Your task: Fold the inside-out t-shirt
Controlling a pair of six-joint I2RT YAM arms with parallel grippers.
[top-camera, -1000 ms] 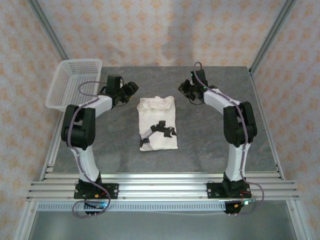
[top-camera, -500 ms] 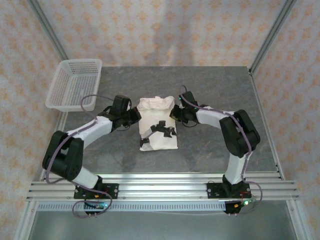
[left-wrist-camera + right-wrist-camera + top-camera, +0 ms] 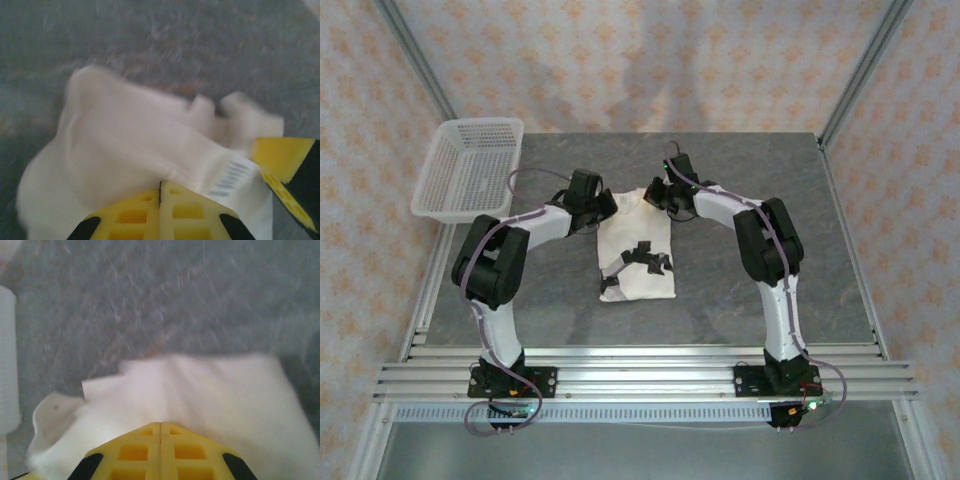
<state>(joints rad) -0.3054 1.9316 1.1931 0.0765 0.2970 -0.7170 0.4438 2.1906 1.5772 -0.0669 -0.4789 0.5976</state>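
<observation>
The t-shirt [image 3: 635, 265] is looking like thin, soft, matt cloth with light creases, while the table [image 3: 740, 290] is showing a grey, mottled, stone-like matt surface, the basket [image 3: 428, 182] is appearing as white plastic mesh and the rails [image 3: 640, 375] are shining as brushed metal.

left gripper [image 3: 604, 208] clamped on t-shirt [image 3: 636, 285] | right gripper [image 3: 656, 196] clamped on t-shirt | both arms bent inward, elbows out

This is a robotics lab cell: a grey tabletop [image 3: 740, 290] is enclosed by aluminium frame posts [image 3: 415, 60] and patterned backdrop panels [image 3: 640, 60] from 9 to 3 o'clock, with slotted aluminium rails [image 3: 640, 372] at 6 o'clock bearing bolted arm bases [image 3: 505, 380].
</observation>
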